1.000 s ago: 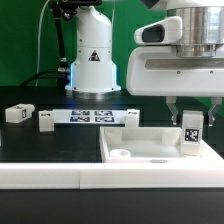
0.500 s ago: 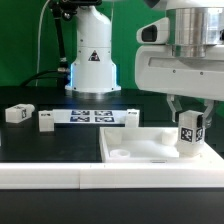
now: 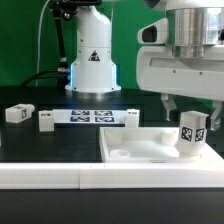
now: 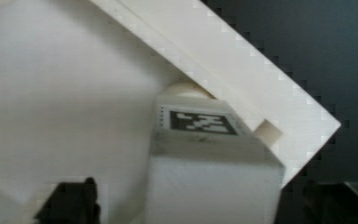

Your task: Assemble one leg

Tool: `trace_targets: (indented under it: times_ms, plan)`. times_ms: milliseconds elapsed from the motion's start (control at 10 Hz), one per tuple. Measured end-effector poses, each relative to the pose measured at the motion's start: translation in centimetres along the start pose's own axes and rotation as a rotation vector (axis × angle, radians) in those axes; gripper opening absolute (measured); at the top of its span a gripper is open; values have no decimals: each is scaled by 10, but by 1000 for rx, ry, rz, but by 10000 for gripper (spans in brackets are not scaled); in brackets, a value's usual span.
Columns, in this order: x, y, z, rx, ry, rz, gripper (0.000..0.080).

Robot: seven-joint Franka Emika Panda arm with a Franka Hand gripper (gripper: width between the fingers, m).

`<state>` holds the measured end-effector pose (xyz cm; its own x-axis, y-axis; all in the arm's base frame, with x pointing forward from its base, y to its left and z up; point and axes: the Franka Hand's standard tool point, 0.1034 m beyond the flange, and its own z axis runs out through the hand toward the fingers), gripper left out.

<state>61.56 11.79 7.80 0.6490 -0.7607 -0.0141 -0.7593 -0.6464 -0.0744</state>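
Observation:
A leg [image 3: 192, 132], a small white block with a marker tag on its face, stands upright on the white panel [image 3: 150, 146] at the corner toward the exterior view's right. My gripper [image 3: 190, 112] is open just above it, one finger on each side, not touching. In the wrist view the leg [image 4: 204, 140] stands between my two dark fingertips [image 4: 69, 200] with a gap on both sides, against the panel's raised edge [image 4: 229, 70].
Three more legs lie on the black table: one [image 3: 18, 113] at the exterior view's left, one [image 3: 47, 121] beside it, one [image 3: 130, 117] by the marker board [image 3: 92, 116]. The robot base [image 3: 92, 60] stands behind. A round socket [image 3: 120, 155] shows in the panel.
My gripper has opened a little wider and its fingers now stand apart above it. The leg stays standing on the panel corner, turned slightly.

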Motion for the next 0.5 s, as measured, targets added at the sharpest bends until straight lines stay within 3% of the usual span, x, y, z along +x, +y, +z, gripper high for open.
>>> trace_targets:
  times_ms: [100, 300, 400, 500]
  plan:
    - [-3, -2, 0, 0, 0, -7, 632]
    - [-8, -4, 0, -8, -6, -203, 644]
    - [-13, -4, 0, -33, -28, -282, 649]
    - [-13, -7, 0, -27, -27, -398, 649]
